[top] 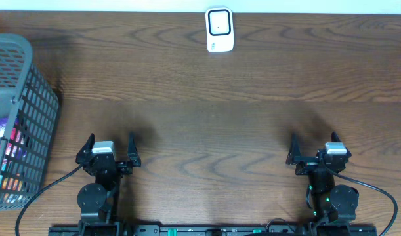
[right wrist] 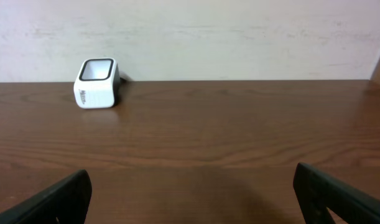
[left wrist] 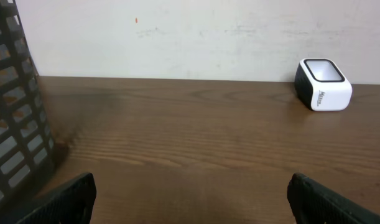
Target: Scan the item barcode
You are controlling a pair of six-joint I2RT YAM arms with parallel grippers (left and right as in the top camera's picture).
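Note:
A small white barcode scanner [top: 220, 29] with a dark-framed window stands at the far middle of the wooden table. It also shows in the left wrist view as the scanner [left wrist: 323, 84] at far right, and in the right wrist view as the scanner [right wrist: 96, 83] at far left. Colourful items [top: 12, 149] lie inside the grey mesh basket [top: 20, 98] at the left, mostly hidden by its wall. My left gripper [top: 111, 138] [left wrist: 191, 186] and right gripper [top: 314, 139] [right wrist: 191, 180] sit near the front edge, both open and holding nothing.
The basket's wall [left wrist: 15, 118] rises close on the left of the left arm. A pale wall runs behind the table's far edge. Bare wood lies between the grippers and the scanner.

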